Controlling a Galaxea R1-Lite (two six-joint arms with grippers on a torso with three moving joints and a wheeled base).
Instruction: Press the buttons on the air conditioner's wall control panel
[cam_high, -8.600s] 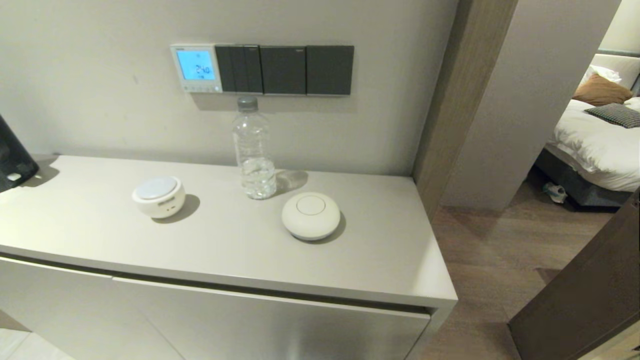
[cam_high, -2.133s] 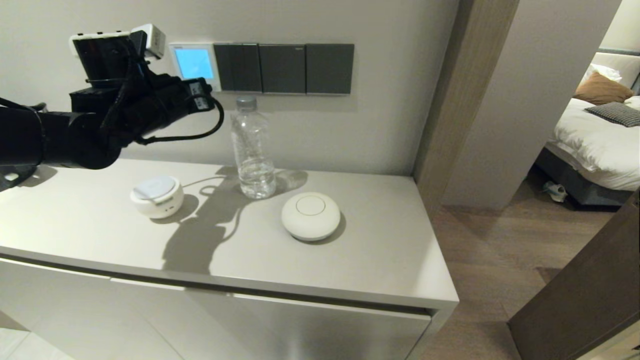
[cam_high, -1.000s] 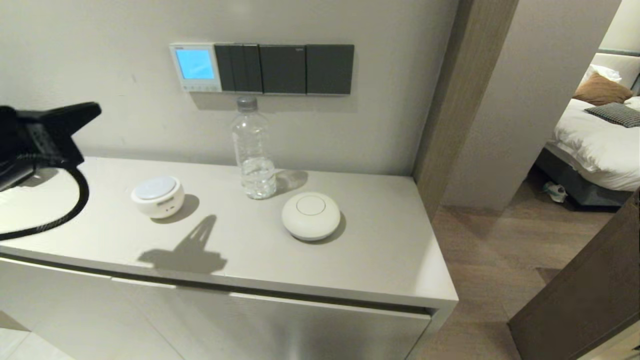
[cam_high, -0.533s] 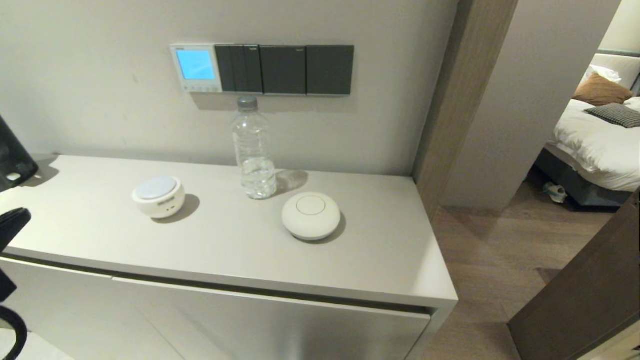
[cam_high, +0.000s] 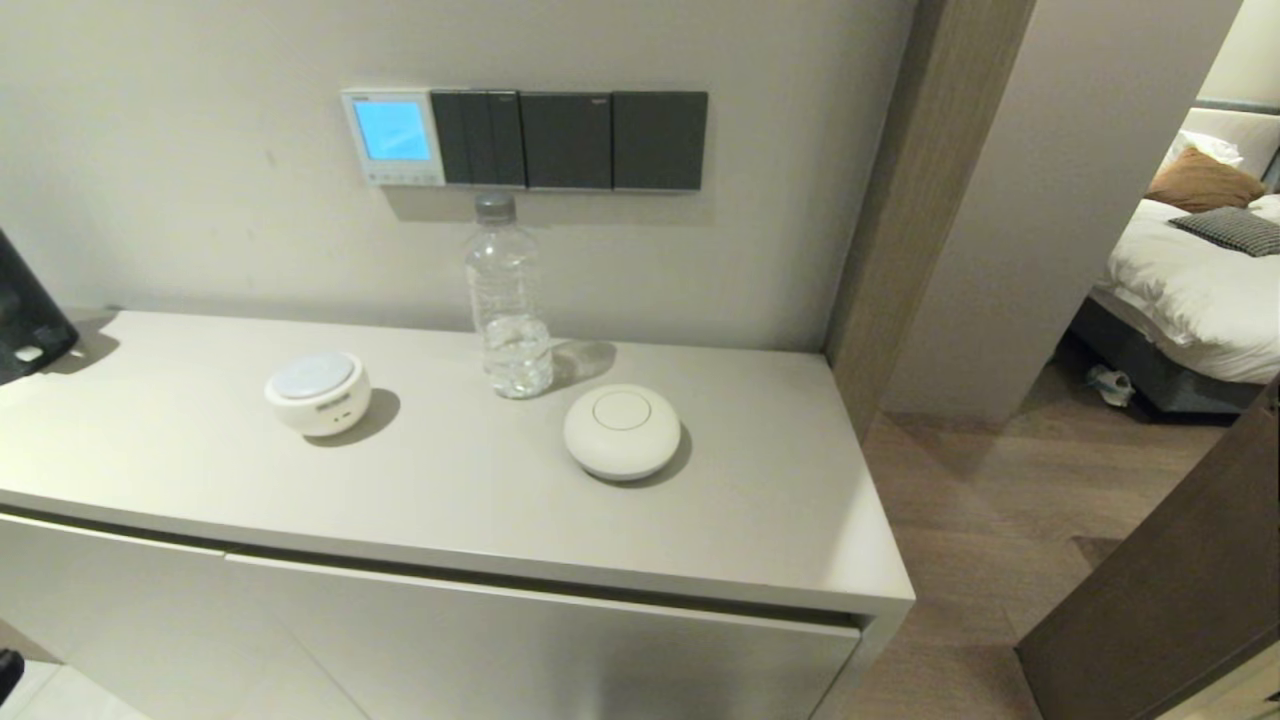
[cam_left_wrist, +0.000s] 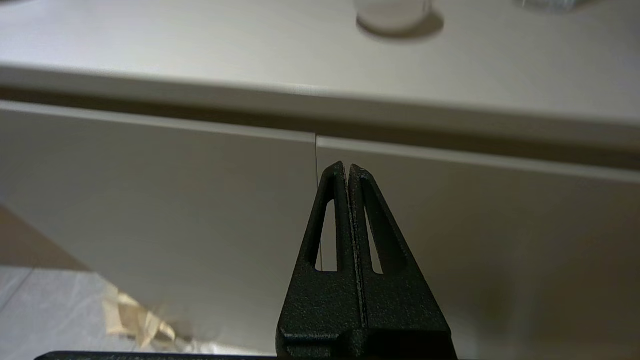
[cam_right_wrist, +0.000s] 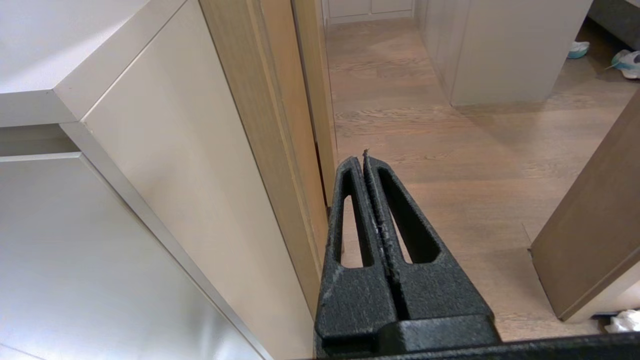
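The left gripper (cam_left_wrist: 348, 172), which two seconds ago was raised at the wall beside the small square white-framed air conditioner control panel (cam_high: 393, 136), has dropped away: a second ago it was sinking past the tabletop edge, and now it hangs low in front of the pale cabinet doors (cam_left_wrist: 200, 210), fingers pressed fully together and holding nothing. The panel's rectangular screen glows plain light blue where it earlier showed digits, which suggests a press on the row of tiny pale buttons (cam_high: 398, 178) along its bottom edge has registered; I judge the pressing step done and the arm retiring. The right gripper (cam_right_wrist: 364, 161) is parked low beside the cabinet's end, over the wooden floor, likewise closed and empty.

On the grey tabletop (cam_high: 760, 500), a clear plastic water bottle with a grey cap (cam_high: 506, 300) stands upright just below the panel, holding a little water at the bottom. A white round device with a pale blue top (cam_high: 317, 392) and a white domed puck (cam_high: 621, 431) sit either side, apart from it.
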